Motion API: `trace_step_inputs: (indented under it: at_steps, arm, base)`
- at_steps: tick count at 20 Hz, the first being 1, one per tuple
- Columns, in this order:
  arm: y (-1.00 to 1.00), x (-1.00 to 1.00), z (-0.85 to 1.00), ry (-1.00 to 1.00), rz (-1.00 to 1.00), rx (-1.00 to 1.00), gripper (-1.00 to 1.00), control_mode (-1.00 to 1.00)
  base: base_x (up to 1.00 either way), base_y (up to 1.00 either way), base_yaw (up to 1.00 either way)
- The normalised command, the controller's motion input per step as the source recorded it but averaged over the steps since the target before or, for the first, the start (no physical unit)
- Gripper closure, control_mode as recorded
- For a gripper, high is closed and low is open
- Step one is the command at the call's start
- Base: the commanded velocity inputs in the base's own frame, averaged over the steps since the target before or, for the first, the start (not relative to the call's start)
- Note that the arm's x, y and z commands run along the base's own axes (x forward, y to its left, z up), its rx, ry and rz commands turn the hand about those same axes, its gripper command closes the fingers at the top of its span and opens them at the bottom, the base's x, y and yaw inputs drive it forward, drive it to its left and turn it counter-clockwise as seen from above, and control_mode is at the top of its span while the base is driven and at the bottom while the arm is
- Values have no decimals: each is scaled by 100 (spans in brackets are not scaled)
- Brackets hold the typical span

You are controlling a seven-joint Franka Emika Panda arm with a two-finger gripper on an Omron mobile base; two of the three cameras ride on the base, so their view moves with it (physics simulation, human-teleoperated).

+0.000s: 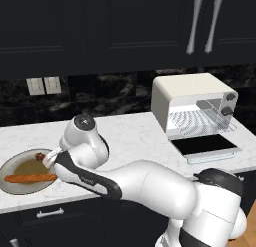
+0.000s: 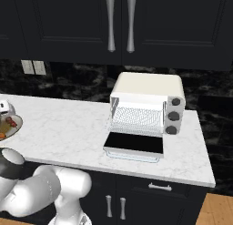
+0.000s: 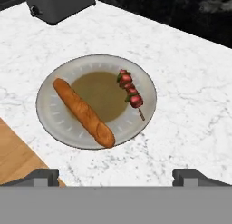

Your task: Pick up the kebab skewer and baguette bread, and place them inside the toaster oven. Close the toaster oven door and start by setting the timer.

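Baguette bread point(image 3: 84, 112) lies on the left half of a round grey plate point(image 3: 54, 114) in the hand view, running aslant from the upper left toward the plate's lower rim. Just beside it, across the plate's brownish centre, the kebab skewer point(image 3: 130, 94) rests on the right half, its red chunks bunched toward the upper end and its bare stick tip pointing at the right rim; the two foods are apart, not touching. The plate sits on the white marble desk point(image 3: 190, 96). The end effector point(image 3: 115, 175) hangs above the plate's near edge with its jaws spread wide and nothing between them.

In the left base view the plate point(image 1: 7, 166) is at the far left of the desk, with the baguette across its front and the arm's wrist over its right side. Well apart, toward the right end of the desk, stands the toaster oven point(image 1: 192, 103), its wire rack showing inside. The toaster oven door point(image 1: 205, 145) is folded down flat in front of it.
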Motion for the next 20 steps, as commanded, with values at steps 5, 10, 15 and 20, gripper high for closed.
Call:
trace_step_inputs:
  at_steps: [5,10,15,20]
  arm:
    - [25,9,-17,28,0,-6,-100,-100]
    - [8,0,-43,7,0,-19,-100,-100]
    - [3,26,-29,0,0,-21,-100,-100]
    - [0,43,0,-1,0,-4,-100,-100]
  base:
    - [0,0,0]
    - [0,0,0]
    - [0,0,0]
    - [0,0,0]
